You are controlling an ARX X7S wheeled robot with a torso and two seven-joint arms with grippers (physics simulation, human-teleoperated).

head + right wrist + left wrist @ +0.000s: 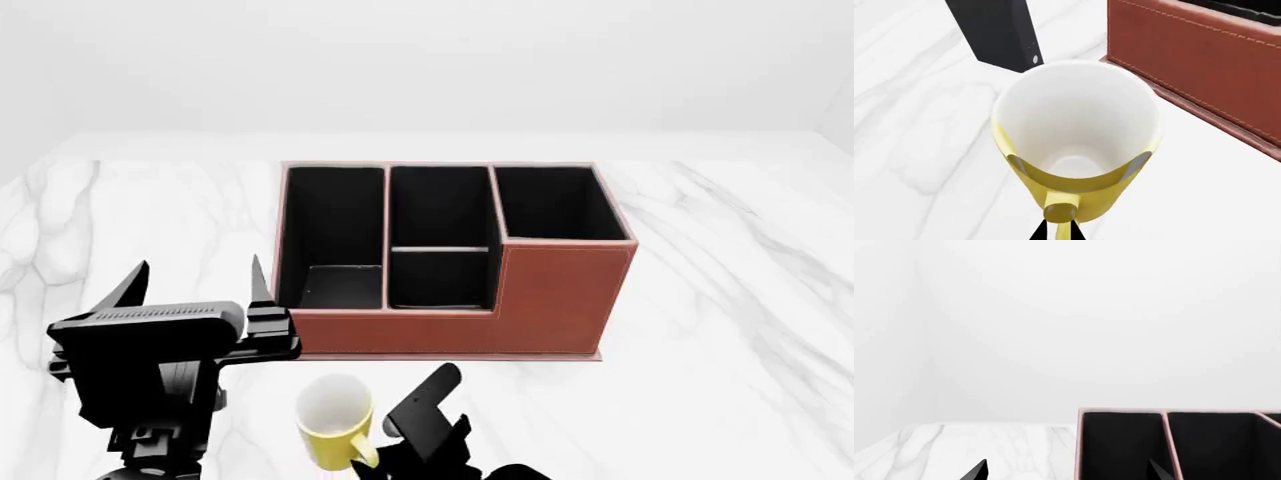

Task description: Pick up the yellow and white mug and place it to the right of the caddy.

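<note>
The yellow and white mug [334, 420] is seen upright near the front edge of the marble worktop [747, 330], just in front of the caddy [561, 300] and a little apart from its front wall, toward that wall's left half. Its white inside is shown facing up, and its yellow handle [1061, 212] is turned toward the front edge. The right gripper [424, 425] is found at the mug's handle side; in the right wrist view two dark fingertips [1039, 232] are seen close together on either side of the handle's lower part, but whether the handle is actually clamped cannot be told. In that same view a black upright object [997, 32] is seen beyond the mug, beside the caddy's front corner. The left gripper [198, 290] is held above the worktop to the left of the caddy's front left corner, its two fingers spread well apart with nothing between them. In the left wrist view the caddy's black-lined compartments [1187, 445] are seen against a plain white wall [1067, 315]. The caddy is set around the middle of the worktop, its taller section on the right.
</note>
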